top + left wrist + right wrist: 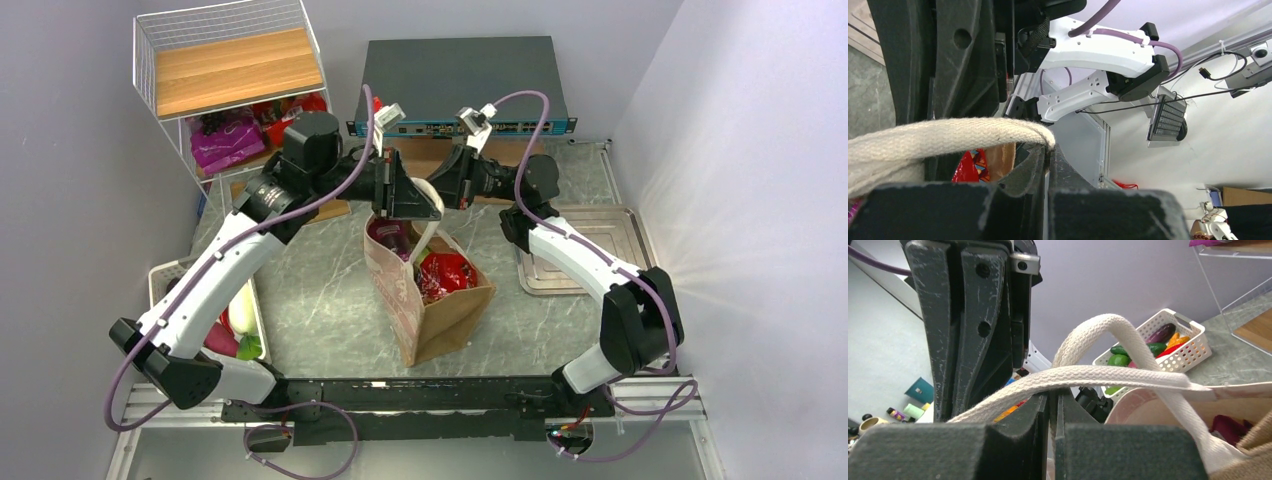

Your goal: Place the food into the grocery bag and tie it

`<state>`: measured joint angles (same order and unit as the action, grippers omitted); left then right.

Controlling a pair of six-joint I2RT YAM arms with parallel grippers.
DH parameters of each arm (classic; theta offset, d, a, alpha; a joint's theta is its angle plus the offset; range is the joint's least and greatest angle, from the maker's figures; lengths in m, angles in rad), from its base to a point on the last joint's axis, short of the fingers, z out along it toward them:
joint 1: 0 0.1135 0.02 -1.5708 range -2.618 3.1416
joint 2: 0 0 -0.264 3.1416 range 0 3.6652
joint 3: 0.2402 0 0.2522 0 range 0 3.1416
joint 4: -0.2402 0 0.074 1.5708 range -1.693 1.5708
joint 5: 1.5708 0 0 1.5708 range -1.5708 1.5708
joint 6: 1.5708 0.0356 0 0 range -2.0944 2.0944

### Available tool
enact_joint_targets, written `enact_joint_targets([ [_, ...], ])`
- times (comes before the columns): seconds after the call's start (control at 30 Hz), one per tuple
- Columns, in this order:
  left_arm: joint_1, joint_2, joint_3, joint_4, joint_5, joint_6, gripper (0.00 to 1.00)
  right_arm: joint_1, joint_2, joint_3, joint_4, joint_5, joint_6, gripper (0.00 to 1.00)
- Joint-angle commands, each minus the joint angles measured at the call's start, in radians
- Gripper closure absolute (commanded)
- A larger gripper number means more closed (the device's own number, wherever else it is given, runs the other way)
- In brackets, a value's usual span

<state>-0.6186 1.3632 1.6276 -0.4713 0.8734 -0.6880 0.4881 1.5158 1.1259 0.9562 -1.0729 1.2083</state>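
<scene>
The tan grocery bag [440, 315] stands open in the middle of the table. Glossy red snack packets [447, 272] and a purple packet [392, 236] show inside it. My left gripper [422, 207] and right gripper [447, 188] meet just above the bag's far rim. In the left wrist view my left gripper [1050, 150] is shut on a cream handle [948, 135], and a red packet [965, 167] shows below it. In the right wrist view my right gripper [1053, 392] is shut on a cream handle [1088, 375] that crosses a second handle loop [1128, 335]. Carrots show in the white basket.
A white slatted basket [163, 275] with vegetables sits at the left and also shows in the right wrist view [1193, 347]. A wire shelf [230, 70] with packets stands at the back left. A grey network switch [460, 75] is behind, and a metal tray [585, 250] at the right.
</scene>
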Motion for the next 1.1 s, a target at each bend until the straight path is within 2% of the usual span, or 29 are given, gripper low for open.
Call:
enact_joint_targets([
  [0.0,-0.057,-0.044,-0.011,0.152,0.052,-0.043,1.00,-0.033,-0.070,0.002,0.249,0.156,0.102,1.00],
  [0.13,-0.062,-0.071,-0.062,0.141,0.003,-0.042,0.99,-0.036,-0.079,-0.020,0.292,0.178,0.140,1.00],
  [0.3,-0.064,-0.102,-0.135,0.145,-0.056,-0.056,0.93,-0.037,-0.065,-0.014,0.392,0.230,0.236,1.00],
  [0.47,-0.065,-0.123,-0.165,0.113,-0.112,-0.045,0.80,-0.036,-0.062,-0.009,0.435,0.259,0.285,1.00],
  [0.53,-0.064,-0.130,-0.160,0.074,-0.141,-0.027,0.67,-0.037,-0.064,-0.009,0.446,0.268,0.298,1.00],
  [0.7,-0.064,-0.119,-0.114,-0.044,-0.209,0.040,0.60,-0.037,-0.052,0.000,0.491,0.291,0.346,1.00],
  [0.9,-0.065,-0.119,-0.117,-0.064,-0.239,0.041,0.52,-0.035,-0.040,0.017,0.533,0.306,0.388,1.00],
  [1.07,-0.065,-0.166,-0.096,-0.153,-0.331,0.069,0.41,-0.035,-0.046,0.014,0.535,0.295,0.391,1.00],
])
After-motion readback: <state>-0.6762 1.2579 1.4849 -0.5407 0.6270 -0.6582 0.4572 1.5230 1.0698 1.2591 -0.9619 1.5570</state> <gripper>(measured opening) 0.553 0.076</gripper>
